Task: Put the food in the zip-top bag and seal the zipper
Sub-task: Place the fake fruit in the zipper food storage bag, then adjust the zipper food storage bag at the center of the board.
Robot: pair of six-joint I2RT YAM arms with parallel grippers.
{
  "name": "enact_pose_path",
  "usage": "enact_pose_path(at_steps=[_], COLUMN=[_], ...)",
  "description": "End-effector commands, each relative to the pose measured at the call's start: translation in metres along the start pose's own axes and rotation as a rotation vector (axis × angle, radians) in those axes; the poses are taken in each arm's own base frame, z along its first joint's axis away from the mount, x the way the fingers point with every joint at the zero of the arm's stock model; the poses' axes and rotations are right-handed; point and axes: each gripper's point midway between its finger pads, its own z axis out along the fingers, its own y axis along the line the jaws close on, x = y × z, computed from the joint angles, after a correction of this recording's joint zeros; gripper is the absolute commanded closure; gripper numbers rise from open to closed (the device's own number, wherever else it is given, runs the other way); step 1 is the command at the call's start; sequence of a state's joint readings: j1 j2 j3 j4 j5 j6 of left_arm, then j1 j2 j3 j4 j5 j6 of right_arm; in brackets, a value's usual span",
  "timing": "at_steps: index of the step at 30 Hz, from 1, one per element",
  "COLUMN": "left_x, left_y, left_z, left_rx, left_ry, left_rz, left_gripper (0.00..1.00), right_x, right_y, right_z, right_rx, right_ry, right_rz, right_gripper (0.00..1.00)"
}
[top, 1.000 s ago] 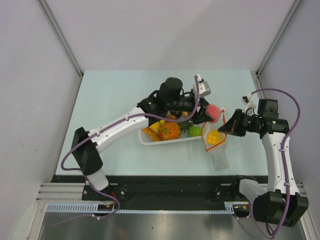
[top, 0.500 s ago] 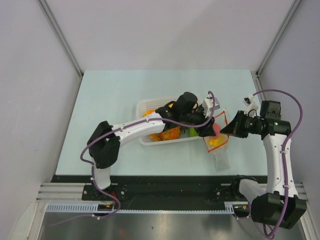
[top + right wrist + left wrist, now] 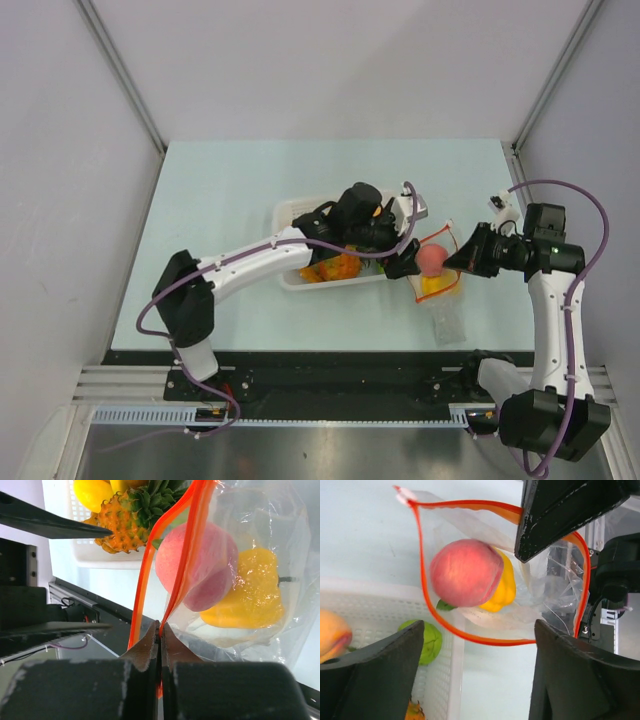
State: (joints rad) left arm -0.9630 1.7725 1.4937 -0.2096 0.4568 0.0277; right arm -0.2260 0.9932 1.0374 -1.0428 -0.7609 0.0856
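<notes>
The clear zip-top bag [image 3: 437,285] lies right of the basket, its red-orange zipper [image 3: 422,580] held open in a loop. A pink peach [image 3: 465,572] and a yellow pepper [image 3: 504,587] sit inside; both also show in the right wrist view, the peach [image 3: 197,570] and the pepper [image 3: 245,592]. My right gripper [image 3: 160,627] is shut on the zipper [image 3: 172,585] at the bag's right rim. My left gripper [image 3: 477,672] is open and empty just above the bag's mouth [image 3: 405,262]. A pineapple [image 3: 131,517], a lemon [image 3: 92,492] and a green fruit [image 3: 430,640] remain in the basket.
The white perforated basket [image 3: 292,281] stands mid-table with several fruits, partly hidden under my left arm. The bag's lower end [image 3: 446,325] points at the table's near edge. Grey walls close in the table on the left, right and back.
My left gripper lowered the peach into the bag's mouth and opened. The peach now lies inside the bag. The left gripper has drawn back slightly leftward.
</notes>
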Motion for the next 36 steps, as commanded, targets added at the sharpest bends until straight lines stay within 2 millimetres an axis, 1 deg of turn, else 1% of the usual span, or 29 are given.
enact_pose_path(at_steps=[1,3,5,6,9,10,11,13,14,15,16,17,18,19,20,21,22,23,24,26,27,29,30,31,32,33,34,35,36], left_x=[-0.008,0.005,0.018,0.021,0.029,0.030,0.033,0.033,0.032,0.028,0.024,0.012,-0.001,-0.014,-0.025,-0.035,-0.052,-0.058,-0.062,-0.067,-0.069,-0.064,-0.055,-0.041,-0.021,-0.014,-0.022,-0.036,-0.049], left_y=[0.007,0.007,0.009,0.010,0.013,0.011,0.011,0.005,0.002,0.000,-0.003,-0.010,-0.019,-0.025,-0.034,-0.040,-0.053,-0.054,-0.055,-0.053,-0.050,-0.041,-0.034,-0.022,-0.017,-0.011,-0.010,-0.012,-0.009], left_z=[-0.016,-0.011,-0.003,-0.002,0.006,0.009,0.011,0.013,0.013,0.012,0.010,0.005,-0.005,-0.014,-0.020,-0.027,-0.042,-0.046,-0.050,-0.050,-0.049,-0.036,-0.028,-0.005,0.001,0.006,0.007,0.001,-0.006], left_rx=[-0.079,-0.075,-0.076,-0.083,-0.090,-0.076,-0.069,-0.038,-0.023,-0.014,0.001,0.038,0.056,0.064,0.070,0.066,0.068,0.051,0.045,0.033,0.024,-0.004,-0.022,-0.040,-0.050,-0.048,-0.038,-0.028,-0.039], left_ry=[-0.038,-0.004,0.028,0.035,0.057,0.063,0.073,0.076,0.073,0.066,0.061,0.043,0.025,0.001,-0.020,-0.041,-0.085,-0.099,-0.108,-0.095,-0.095,-0.078,-0.052,0.003,0.096,0.132,0.125,0.073,0.020], left_rz=[-0.073,-0.126,-0.163,-0.191,-0.236,-0.248,-0.261,-0.277,-0.277,-0.278,-0.278,-0.267,-0.243,-0.220,-0.167,-0.134,-0.086,-0.064,-0.058,-0.057,-0.049,-0.044,-0.047,-0.054,-0.070,-0.080,-0.084,-0.076,-0.067], left_gripper=[0.11,0.19,0.22,0.24,0.26,0.27,0.30,0.35,0.48,0.56,0.67,0.89,0.98,1.00,1.00,1.00,1.00,1.00,1.00,1.00,1.00,1.00,1.00,1.00,1.00,1.00,1.00,1.00,1.00], right_x=[-0.006,-0.007,-0.007,-0.007,-0.004,-0.004,-0.003,-0.002,-0.003,-0.003,-0.005,-0.007,-0.010,-0.013,-0.021,-0.027,-0.034,-0.046,-0.052,-0.063,-0.066,-0.065,-0.056,-0.051,-0.060,-0.052,-0.055,-0.056,-0.057], right_y=[0.013,0.016,0.017,0.019,0.021,0.021,0.022,0.023,0.024,0.021,0.020,0.019,0.014,0.012,0.016,0.008,0.007,0.012,0.013,0.017,0.011,-0.001,-0.015,-0.025,-0.033,-0.045,-0.049,-0.056,-0.059], right_z=[-0.011,-0.013,-0.014,-0.015,-0.018,-0.018,-0.019,-0.021,-0.023,-0.023,-0.025,-0.027,-0.030,-0.033,-0.043,-0.051,-0.059,-0.073,-0.081,-0.095,-0.100,-0.100,-0.089,-0.082,-0.082,-0.071,-0.068,-0.063,-0.060], right_rx=[-0.027,-0.032,-0.032,-0.038,-0.038,-0.038,-0.040,-0.037,-0.032,-0.011,0.005,0.023,0.072,0.098,0.124,0.199,0.247,0.284,0.311,0.354,0.399,0.450,0.464,0.476,0.515,0.517,0.523,0.534,0.536], right_ry=[-0.040,-0.046,-0.051,-0.050,-0.050,-0.051,-0.050,-0.053,-0.057,-0.059,-0.069,-0.078,-0.092,-0.103,-0.126,-0.147,-0.174,-0.223,-0.243,-0.283,-0.289,-0.264,-0.216,-0.196,-0.224,-0.181,-0.174,-0.150,-0.134], right_rz=[-0.052,-0.060,-0.067,-0.068,-0.078,-0.082,-0.087,-0.094,-0.098,-0.097,-0.099,-0.097,-0.088,-0.094,-0.124,-0.162,-0.165,-0.191,-0.245,-0.286,-0.293,-0.308,-0.286,-0.283,-0.311,-0.308,-0.326,-0.312,-0.307], right_gripper=[1.00,1.00,1.00,1.00,1.00,1.00,1.00,1.00,1.00,1.00,1.00,1.00,1.00,1.00,1.00,1.00,1.00,1.00,1.00,1.00,1.00,1.00,1.00,1.00,1.00,1.00,1.00,1.00,1.00])
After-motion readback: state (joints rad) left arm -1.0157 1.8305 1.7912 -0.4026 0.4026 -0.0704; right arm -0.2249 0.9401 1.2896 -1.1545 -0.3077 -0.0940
